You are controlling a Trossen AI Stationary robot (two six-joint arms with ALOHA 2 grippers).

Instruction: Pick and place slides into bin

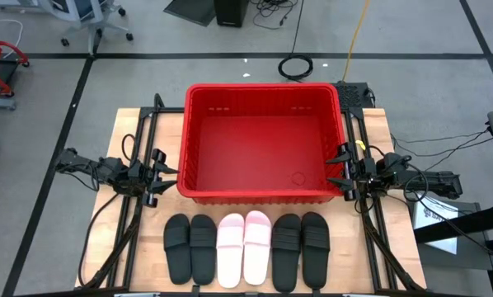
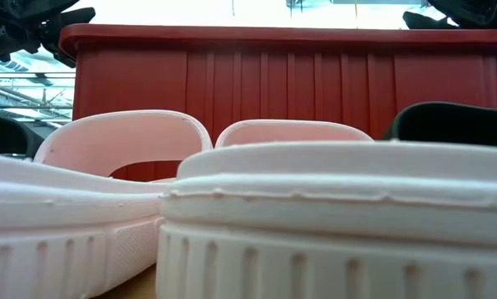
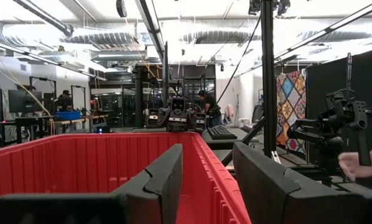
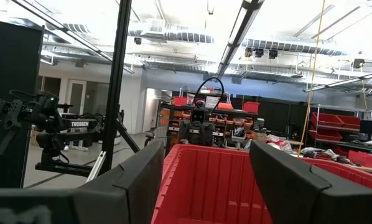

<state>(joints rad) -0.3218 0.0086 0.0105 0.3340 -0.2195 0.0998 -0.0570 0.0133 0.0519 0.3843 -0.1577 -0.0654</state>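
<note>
Six slides lie side by side, soles down, near the table's front edge: two black (image 1: 190, 248) on the left, two pale pink (image 1: 244, 248) in the middle, two black (image 1: 300, 250) on the right. The pink ones (image 2: 257, 216) fill the low view. The red bin (image 1: 263, 140) stands behind them and holds none. My left gripper (image 1: 166, 176) is open and empty beside the bin's near-left corner (image 3: 173, 155). My right gripper (image 1: 337, 169) is open and empty beside the bin's near-right corner (image 4: 211, 168).
Dark frame rails (image 1: 139, 165) run along both sides of the table. In the left wrist view a person's hand (image 3: 360, 163) shows in the room beyond the table. People stand at benches farther back (image 3: 206, 106).
</note>
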